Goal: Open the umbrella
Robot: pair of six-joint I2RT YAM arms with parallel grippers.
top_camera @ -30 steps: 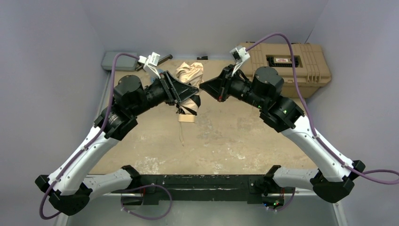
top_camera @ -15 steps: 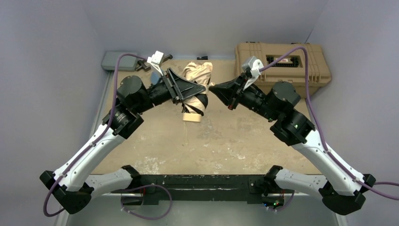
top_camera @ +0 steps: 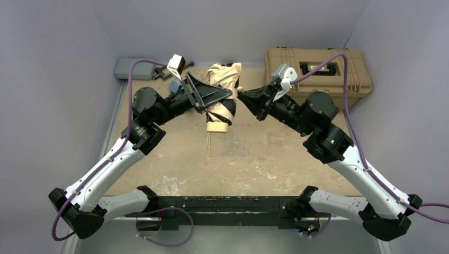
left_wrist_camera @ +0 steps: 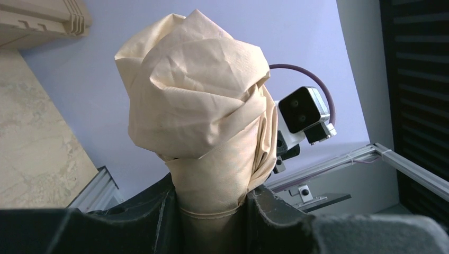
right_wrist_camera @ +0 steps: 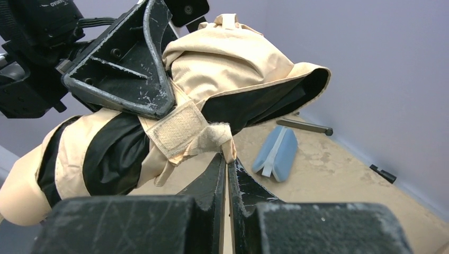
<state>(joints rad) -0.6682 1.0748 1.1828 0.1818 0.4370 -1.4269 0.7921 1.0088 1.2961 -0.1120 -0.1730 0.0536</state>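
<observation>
Reaching in from the right, your right gripper (right_wrist_camera: 226, 163) is still at the umbrella (right_wrist_camera: 233, 58), where it already was a second ago, and is moving a little rightward with it. Your left arm is meanwhile carrying the bundle further back and rightward. The right jaws are pressing nearly together and appear to be nipping the free end of the closure strap (right_wrist_camera: 177, 129) at their very tips. That strap is wrapping the folded canopy just beyond them, on the claw's left. Your left gripper (left_wrist_camera: 212, 211) is clamping the umbrella around its middle, holding it off the table (top_camera: 254, 153). Its long axis is running front to back, with the cream handle (top_camera: 217, 127) pointing towards you. Peeling the strap is likely calling for a pull rightward, across that axis.
</observation>
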